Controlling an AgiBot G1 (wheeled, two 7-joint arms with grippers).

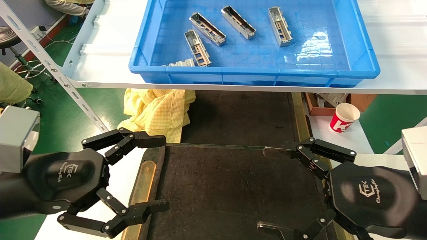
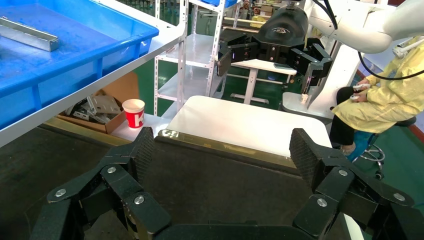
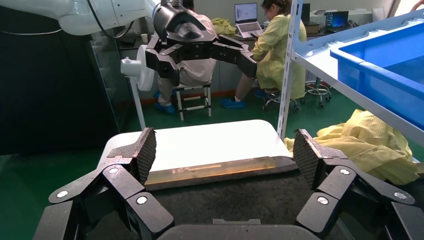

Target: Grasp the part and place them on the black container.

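Lying in the blue bin (image 1: 360, 50) (head and left wrist views), silver channel parts (image 1: 207, 28) are gleaming; both grippers (image 1: 161, 173) (image 1: 267, 188) are hovering, fingers wide, over the felt-like tray (image 1: 233, 186).

**White shelf above, white table below**

A white shelf (image 1: 106, 71) carried the blue bin (image 1: 253, 71). Below it, a white table (image 1: 347, 138) bore the black container (image 1: 233, 186), a red-and-white paper cup (image 1: 344, 117) and a brown cardboard box (image 1: 320, 108).
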